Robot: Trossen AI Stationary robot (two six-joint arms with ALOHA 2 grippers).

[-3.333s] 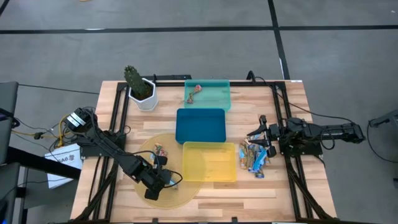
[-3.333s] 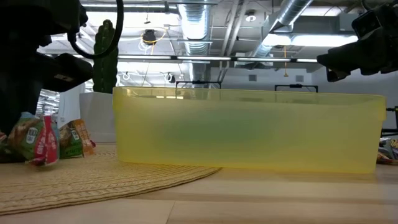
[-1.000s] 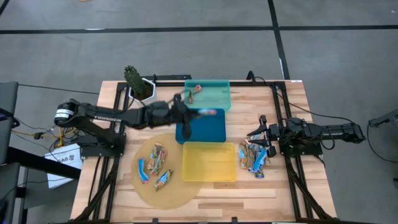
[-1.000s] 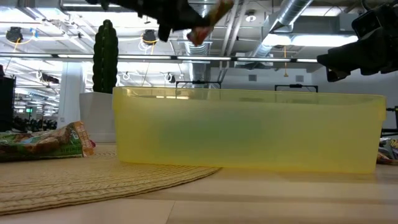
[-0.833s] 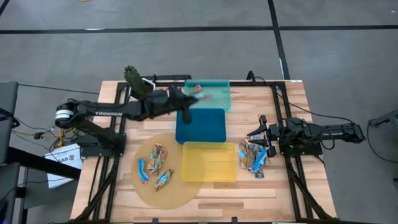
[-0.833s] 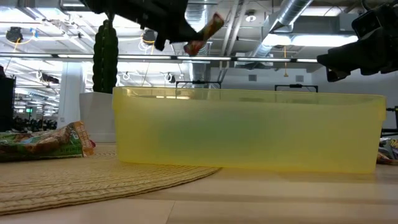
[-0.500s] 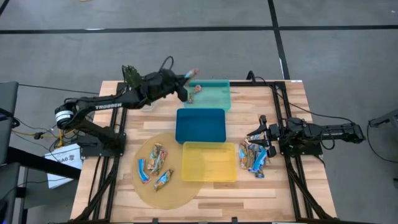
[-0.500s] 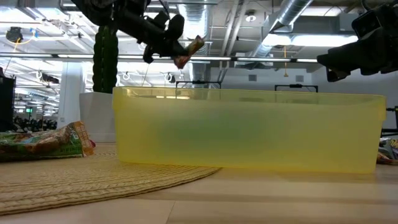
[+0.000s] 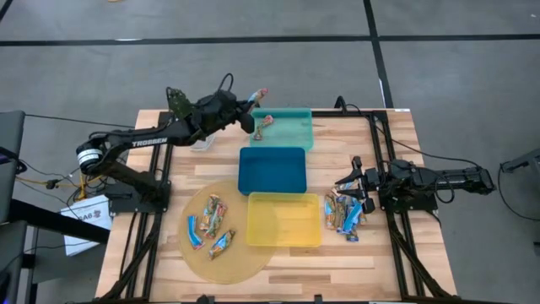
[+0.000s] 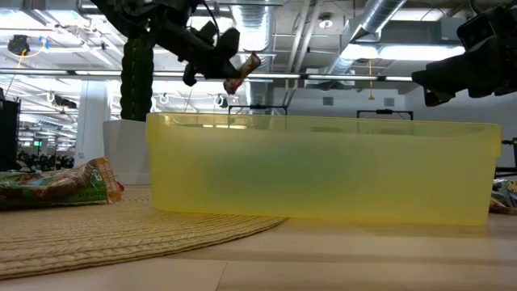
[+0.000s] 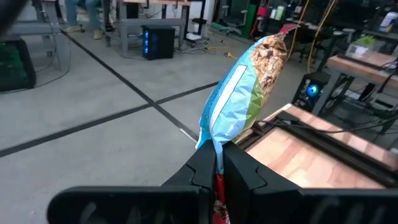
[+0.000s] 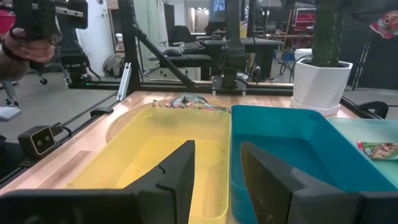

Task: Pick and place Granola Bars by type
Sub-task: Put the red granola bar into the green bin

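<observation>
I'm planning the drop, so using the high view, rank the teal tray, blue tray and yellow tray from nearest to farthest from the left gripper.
1. Teal tray, right beside the left gripper, at the back.
2. Blue tray, mid-table.
3. Yellow tray, nearest the front edge.

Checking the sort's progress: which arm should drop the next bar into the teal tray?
Left. Its gripper already holds a granola bar beside the teal tray; the right gripper waits open, far off.

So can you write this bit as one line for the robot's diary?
left gripper: shut on granola bar, raised beside teal tray | right gripper: open, waiting by bar pile
</observation>
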